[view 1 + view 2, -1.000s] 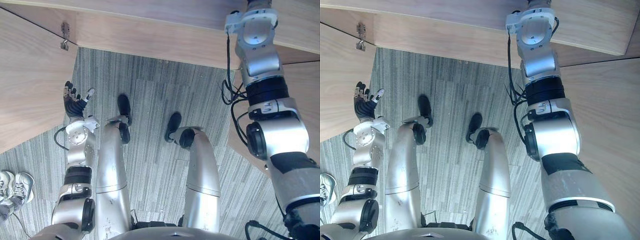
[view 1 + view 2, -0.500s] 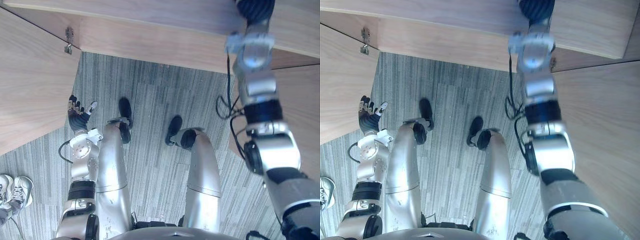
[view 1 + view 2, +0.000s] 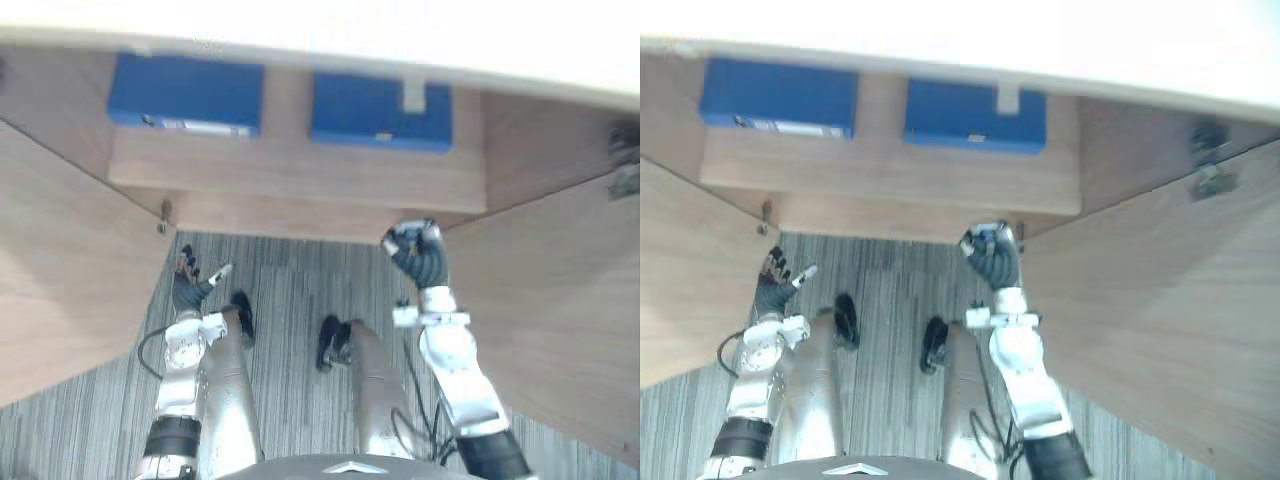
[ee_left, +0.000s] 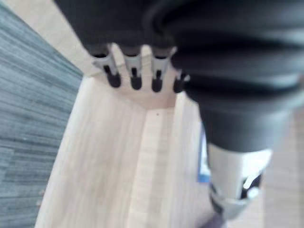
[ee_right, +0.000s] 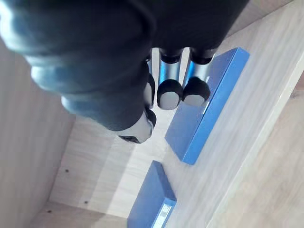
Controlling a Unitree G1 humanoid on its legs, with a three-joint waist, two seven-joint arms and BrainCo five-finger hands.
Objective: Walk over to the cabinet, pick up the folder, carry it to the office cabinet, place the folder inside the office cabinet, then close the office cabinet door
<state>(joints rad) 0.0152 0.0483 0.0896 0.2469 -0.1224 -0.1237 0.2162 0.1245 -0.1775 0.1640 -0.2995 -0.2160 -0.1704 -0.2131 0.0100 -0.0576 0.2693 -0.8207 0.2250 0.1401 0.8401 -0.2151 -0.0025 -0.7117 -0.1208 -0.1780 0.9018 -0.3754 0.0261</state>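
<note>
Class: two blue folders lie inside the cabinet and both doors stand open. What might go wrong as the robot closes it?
1. The right hand sits by the front edge of the shelf between the doors; swinging the right door shut might trap it.
2. The left hand hangs low beside the left door and may knock it.

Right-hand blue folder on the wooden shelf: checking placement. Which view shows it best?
Left eye view: the blue folder shows in large part, its back edge hidden by the cabinet top. Right eye matches; right wrist: fingertips overlap it; left wrist: a blue edge.

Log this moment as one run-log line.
folders: two blue, flat on cabinet shelf | doors: both open | left hand: open | right hand: empty, by shelf edge
</note>
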